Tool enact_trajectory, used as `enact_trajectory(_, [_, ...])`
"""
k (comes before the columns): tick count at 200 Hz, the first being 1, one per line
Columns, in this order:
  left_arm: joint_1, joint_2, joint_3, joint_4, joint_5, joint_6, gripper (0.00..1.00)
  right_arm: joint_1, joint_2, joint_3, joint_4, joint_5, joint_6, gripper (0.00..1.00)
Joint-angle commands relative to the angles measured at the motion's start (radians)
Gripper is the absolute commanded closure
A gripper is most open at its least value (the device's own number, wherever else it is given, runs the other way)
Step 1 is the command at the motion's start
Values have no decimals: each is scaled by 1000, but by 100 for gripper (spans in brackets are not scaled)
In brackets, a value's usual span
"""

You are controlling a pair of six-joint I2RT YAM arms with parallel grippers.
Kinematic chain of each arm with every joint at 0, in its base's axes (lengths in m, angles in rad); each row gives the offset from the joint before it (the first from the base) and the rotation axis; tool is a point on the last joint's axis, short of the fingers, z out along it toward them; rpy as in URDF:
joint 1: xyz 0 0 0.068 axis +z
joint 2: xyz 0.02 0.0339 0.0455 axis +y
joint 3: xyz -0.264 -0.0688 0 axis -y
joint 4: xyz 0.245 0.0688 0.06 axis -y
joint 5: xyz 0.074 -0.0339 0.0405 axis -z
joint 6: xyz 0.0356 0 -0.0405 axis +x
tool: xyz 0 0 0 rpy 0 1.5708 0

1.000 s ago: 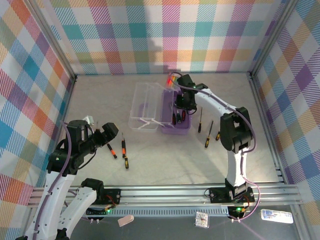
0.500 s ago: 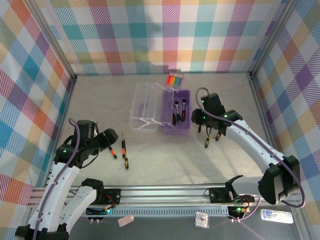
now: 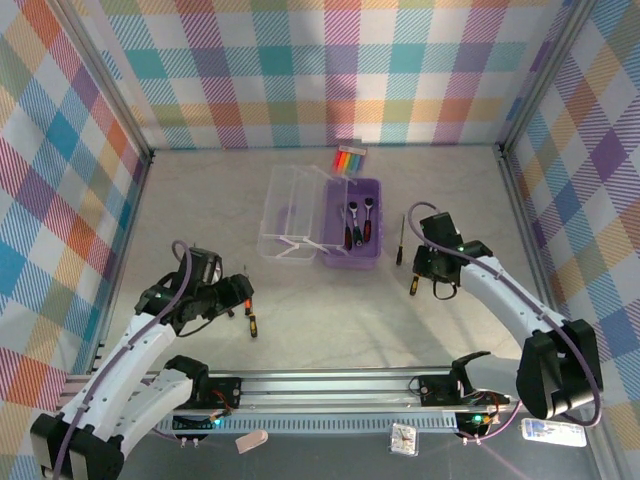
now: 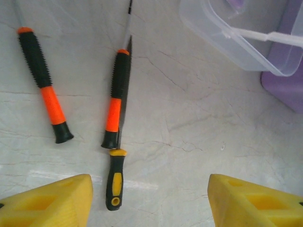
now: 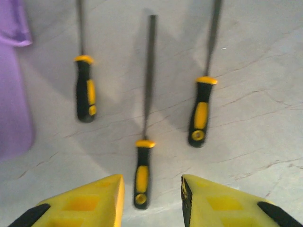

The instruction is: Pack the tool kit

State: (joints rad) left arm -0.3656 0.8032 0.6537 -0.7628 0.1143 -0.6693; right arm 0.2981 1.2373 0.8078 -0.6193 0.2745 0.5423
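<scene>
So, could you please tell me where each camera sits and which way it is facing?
Top: fixed above and behind the bases, looking down on the table; left arm and right arm show.
Left wrist: on the left arm, looking down at three screwdrivers; left claw, open, frames the bottom.
Right wrist: on the right arm, looking down at three yellow-handled tools; right claw, open, frames the bottom.
Shared: top and left wrist both show the clear lid; top and right wrist the purple base.

No lettering, brand or number is legible on the tool kit (image 3: 350,258) or screwdrivers (image 4: 115,101).
</scene>
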Motion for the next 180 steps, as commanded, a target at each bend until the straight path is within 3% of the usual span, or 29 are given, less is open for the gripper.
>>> enact_trajectory(1, [-85, 3, -5, 102, -6, -49, 34, -91, 51, -11, 29, 5, 10, 62])
enact_trajectory(35, [-202, 22, -15, 278, 41, -96, 28, -151, 191, 34, 67, -37, 14, 57])
enact_trajectory(87, [-387, 74, -49, 469, 4, -116, 8, -211, 388, 133, 57, -106, -30, 55])
enact_trajectory(142, [-411, 93, 2, 395, -41, -90, 5, -237, 464, 185, 43, -142, -39, 72])
enact_trajectory(156, [-412, 77, 15, 367, -56, -82, 4, -238, 466, 178, 40, -154, -42, 71])
enact_trajectory(180, [-411, 52, 22, 343, -70, -71, 4, -237, 435, 156, 41, -175, -43, 62])
